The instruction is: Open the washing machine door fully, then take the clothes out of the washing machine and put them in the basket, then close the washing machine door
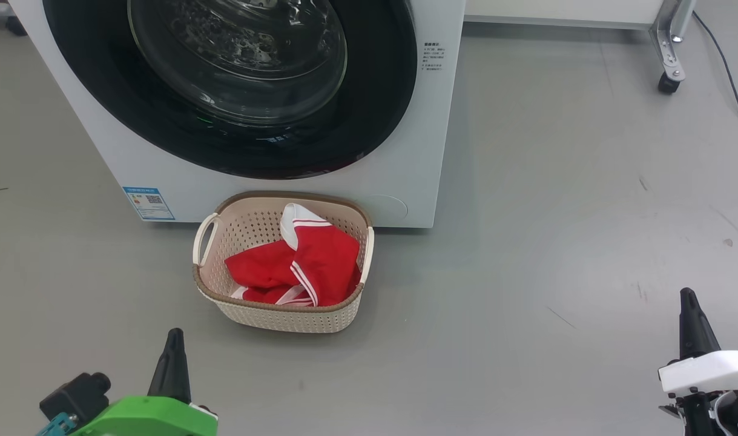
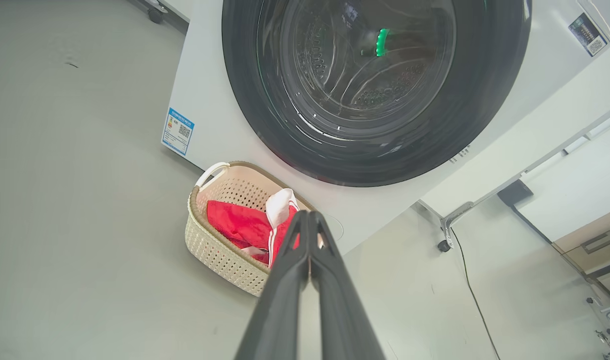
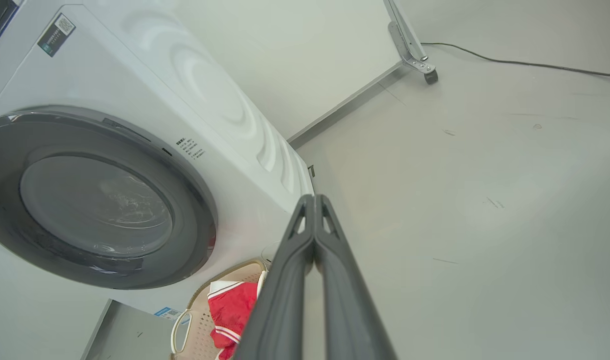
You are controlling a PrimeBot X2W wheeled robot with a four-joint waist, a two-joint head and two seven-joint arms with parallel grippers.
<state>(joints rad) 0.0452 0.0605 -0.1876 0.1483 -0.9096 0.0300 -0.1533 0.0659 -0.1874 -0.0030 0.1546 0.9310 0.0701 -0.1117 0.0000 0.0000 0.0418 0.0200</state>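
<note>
One washing machine (image 1: 96,145) stands at the far side, its single washing machine door (image 1: 384,103) closed flush against the front. On the floor (image 1: 526,272) just in front of it sits one basket (image 1: 284,321), and the clothes (image 1: 311,266) lie inside, a red heap with white stripes; how many garments I cannot tell. Two grippers hang low on the near side, well apart from the basket: the left gripper (image 1: 175,334) and the right gripper (image 1: 686,295), each with its two fingers pressed together, pinching nothing
</note>
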